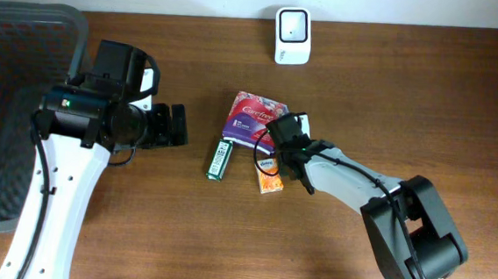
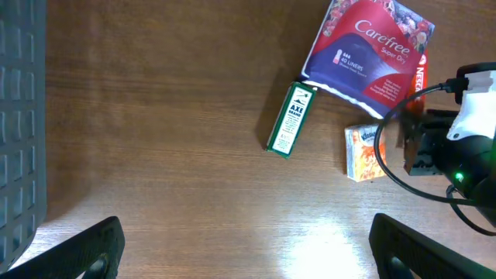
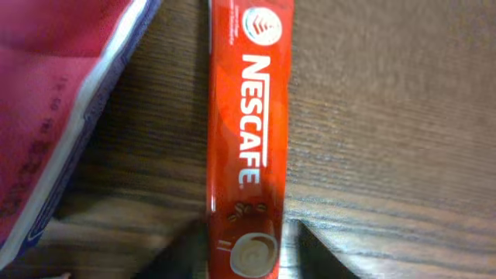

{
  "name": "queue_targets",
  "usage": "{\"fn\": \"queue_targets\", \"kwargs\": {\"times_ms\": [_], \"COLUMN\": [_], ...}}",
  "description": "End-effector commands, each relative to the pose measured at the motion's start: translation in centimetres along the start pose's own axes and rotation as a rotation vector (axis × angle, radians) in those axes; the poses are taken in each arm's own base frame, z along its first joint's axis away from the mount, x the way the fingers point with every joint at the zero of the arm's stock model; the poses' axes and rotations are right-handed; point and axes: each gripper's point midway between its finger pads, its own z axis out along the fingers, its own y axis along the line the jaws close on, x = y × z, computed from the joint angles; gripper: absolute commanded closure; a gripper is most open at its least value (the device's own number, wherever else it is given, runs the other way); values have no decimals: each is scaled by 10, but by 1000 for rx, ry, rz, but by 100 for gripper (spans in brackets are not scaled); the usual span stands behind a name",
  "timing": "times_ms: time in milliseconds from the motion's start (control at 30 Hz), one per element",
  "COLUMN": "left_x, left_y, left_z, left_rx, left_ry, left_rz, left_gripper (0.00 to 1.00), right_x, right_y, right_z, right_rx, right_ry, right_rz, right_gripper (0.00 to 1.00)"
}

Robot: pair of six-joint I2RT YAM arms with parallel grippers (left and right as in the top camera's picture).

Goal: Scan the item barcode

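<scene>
My right claw [image 1: 286,142] sits directly over the Nescafe stick [image 3: 249,155] on the counter [image 1: 137,237], jaws flanking its long axis crosswise; whether they pinch it I cannot tell. Left claw [image 1: 175,126] spread wide, well apart

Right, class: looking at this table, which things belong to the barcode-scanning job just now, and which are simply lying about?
In the job:
- Nescafe stick
- right gripper, a finger on either side of the stick
- white scanner

Lying about:
- Carefree pack
- green AXE box
- small orange box
- dark mesh basket
- left gripper, open, holding nothing
</scene>
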Motion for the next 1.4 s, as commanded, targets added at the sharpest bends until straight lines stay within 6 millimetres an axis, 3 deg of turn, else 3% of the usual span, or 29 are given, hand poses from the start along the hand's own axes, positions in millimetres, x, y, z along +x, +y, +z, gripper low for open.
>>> {"fn": "queue_targets", "kwargs": {"times_ms": [0, 33, 133, 200, 233, 300, 400, 467, 500, 567, 600, 633, 667, 733, 800, 833, 900, 1033, 1100, 1133, 1200, 1367], "left_x": [0, 0, 0, 0, 1, 0, 0, -1, -1, 0, 2, 2, 2, 2, 4, 7, 19, 37, 39, 41, 41, 40], "left_y": [-1, -1, -1, -1, -1, -1, -1, -1, -1, -1, 0, 0, 0, 0, -3, -7, -16, -17, -16, -15, -14, -14], "left_z": [0, 0, 0, 0, 0, 0, 0, 0, 0, 0, 0, 0, 0, 0, 2, 7, 29, 81, 94, 103, 113, 115], "left_rx": [4, 4, 4, 4, 4, 4, 5, 6, 6, 5, 3, 2, 2, 2, 13, 13, 8, -35, -49, -58, -64, -64], "left_ry": [0, -1, 0, 0, 0, 0, -2, -6, -6, -1, 5, 8, 8, 7, 19, 35, 98, 255, 294, 319, 338, 335], "left_rz": [20, 20, 21, 20, 20, 20, 20, 21, 21, 20, 20, 20, 20, 20, 29, 49, 86, 106, 102, 100, 99, 99], "left_gripper": [1, 1, 1, 1, 1, 1, 1, 1, 1, 1, 1, 1, 1, 1, 0, 1, 1, 1, 2, 4, 3, 1], "right_x": [9, 5, -27, -39, -37, -35, -5, 8, 13, 27, 30, 35, 37, 26, 11, 5, -5, -29, -26, -15, 1, 24], "right_y": [0, -1, 1, 18, 28, 28, 11, 31, 33, 4, -21, -51, -71, -81, -55, -40, -6, 21, 36, 46, 62, 83], "right_z": [6, 1, -26, -42, -47, -57, -47, -56, -55, -30, -19, -11, -12, -27, -43, -49, -61, -92, -98, -95, -84, -71], "right_rx": [25, 29, 9, -197, -388, -690, -791, -977, -986, -783, -690, -569, -499, -512, -641, -700, -787, -818, -838, -806, -734, -718], "right_ry": [41, 52, 66, 139, 206, 305, 405, 424, 432, 483, 481, 494, 509, 507, 472, 457, 430, 390, 372, 377, 372, 388], "right_rz": [-14, -8, 7, 63, 134, 279, 403, 424, 432, 540, 580, 603, 593, 520, 421, 398, 328, 222, 124, 41, -42, -28], "right_gripper": [90, 96, 96, 96, 96, 96, 96, 96, 89, 86, 75, 55, 55, 53, 30, 24, 24, 25, 43, 52, 55, 62]}}
